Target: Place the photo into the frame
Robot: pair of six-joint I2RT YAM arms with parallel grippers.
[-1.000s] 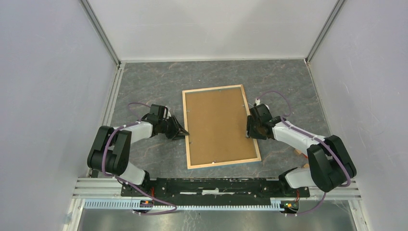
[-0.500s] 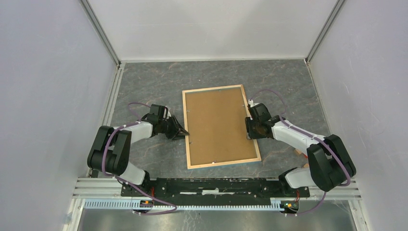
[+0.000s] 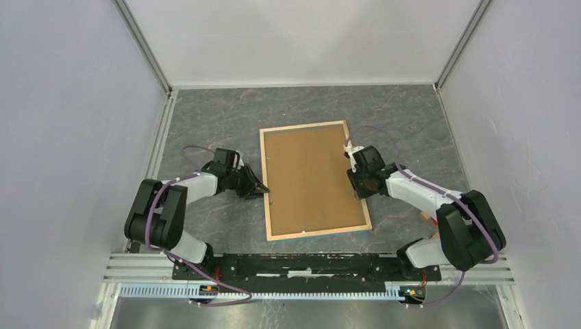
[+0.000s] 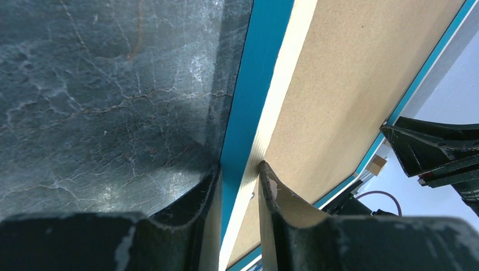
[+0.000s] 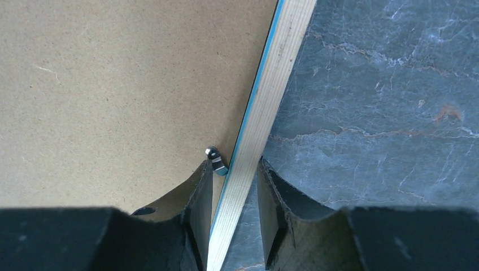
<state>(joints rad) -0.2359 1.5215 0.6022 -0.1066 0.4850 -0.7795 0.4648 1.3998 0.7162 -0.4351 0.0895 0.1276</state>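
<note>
frame [image 5: 272, 96] flat mid-table, left gripper [image 4: 238, 172] and right gripper [image 5: 234, 169] astride its rims — bare tabletop [image 3: 219, 116] beyond

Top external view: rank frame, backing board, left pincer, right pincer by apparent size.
1. frame
2. backing board, barely smaller, inside its rim
3. left pincer and right pincer: look alike, unranked

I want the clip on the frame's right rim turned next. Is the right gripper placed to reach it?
Probably yes: the clip lies right by the inner fingertip of the right gripper, nothing between, though its jaws straddle the frame.
</note>
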